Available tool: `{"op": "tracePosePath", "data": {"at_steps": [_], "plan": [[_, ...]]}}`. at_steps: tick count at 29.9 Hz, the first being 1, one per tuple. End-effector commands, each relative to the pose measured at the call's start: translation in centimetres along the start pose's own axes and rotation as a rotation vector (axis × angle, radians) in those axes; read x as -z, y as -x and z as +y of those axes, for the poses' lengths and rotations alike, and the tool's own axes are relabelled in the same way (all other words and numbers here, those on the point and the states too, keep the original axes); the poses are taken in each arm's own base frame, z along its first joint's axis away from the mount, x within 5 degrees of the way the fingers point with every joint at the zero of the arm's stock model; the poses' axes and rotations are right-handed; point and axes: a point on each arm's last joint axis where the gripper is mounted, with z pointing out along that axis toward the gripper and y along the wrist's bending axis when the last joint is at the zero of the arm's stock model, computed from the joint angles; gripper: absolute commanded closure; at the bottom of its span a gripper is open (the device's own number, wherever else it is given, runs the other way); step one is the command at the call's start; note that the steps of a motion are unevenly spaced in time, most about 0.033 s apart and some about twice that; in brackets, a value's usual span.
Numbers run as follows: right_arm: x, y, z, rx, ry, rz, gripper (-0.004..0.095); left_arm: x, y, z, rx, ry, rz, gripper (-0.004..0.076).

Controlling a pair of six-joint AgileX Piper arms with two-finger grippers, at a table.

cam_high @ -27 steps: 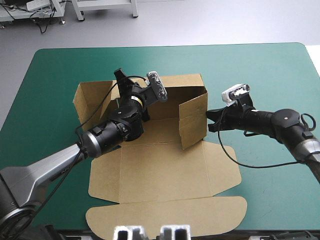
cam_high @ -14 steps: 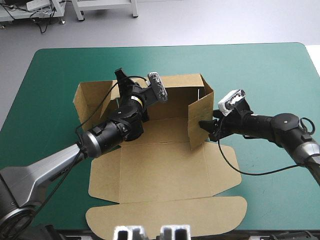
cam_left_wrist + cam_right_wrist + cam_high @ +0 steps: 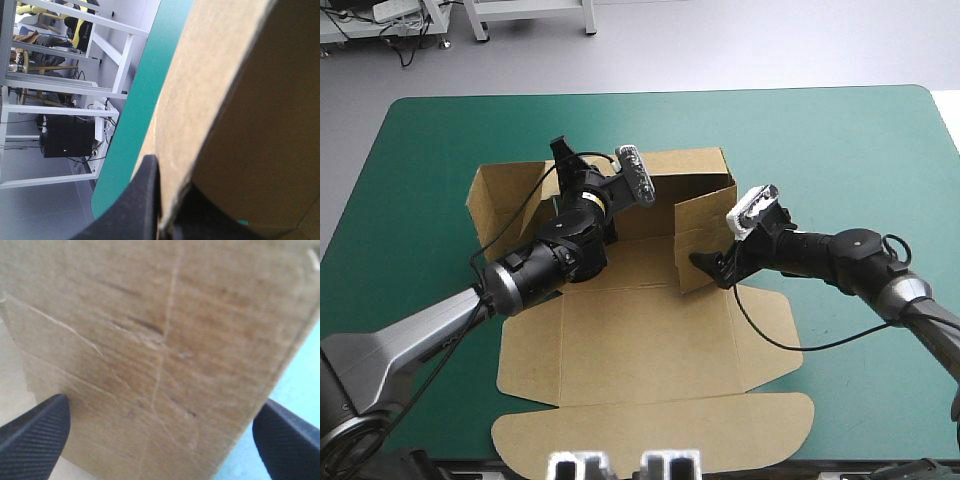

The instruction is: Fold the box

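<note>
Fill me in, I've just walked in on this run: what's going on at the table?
Two robot arms are folding a brown box on the teal-green table. The left gripper is shut on the top edge of the box's raised far wall. The right gripper, fingers open, is against the outside of the upright right side flap. The near panels and lid lie flat.

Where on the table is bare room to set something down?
Free on the table: the far strip beyond the box, the far right corner, the left edge strip. Crowded: the middle, with the left hand on the box's back wall, the right hand at its side wall.
</note>
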Motion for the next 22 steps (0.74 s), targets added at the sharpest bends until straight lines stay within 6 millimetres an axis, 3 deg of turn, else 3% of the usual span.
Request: {"op": "tracePosePath", "data": {"at_steps": [1,12,16,22], "plan": [[0.5,1.9,0.2,0.015,-0.065,-0.064,0.0009,1.4,0.5,1.7,0.051,0.034,-0.050,0.0734],[-0.5,2.7,0.9,-0.022,-0.321,-0.061,0.0035,1.4,0.5,1.7,0.051,0.034,-0.050,0.0734],[-0.5,2.8,0.7,-0.037,-0.389,-0.065,0.0199,1.4,0.5,1.7,0.051,0.034,-0.050,0.0734],[-0.8,2.8,1.7,-0.015,-0.274,-0.063,0.0553,1.6,1.0,1.5,0.046,0.022,-0.099,0.0734]]}}
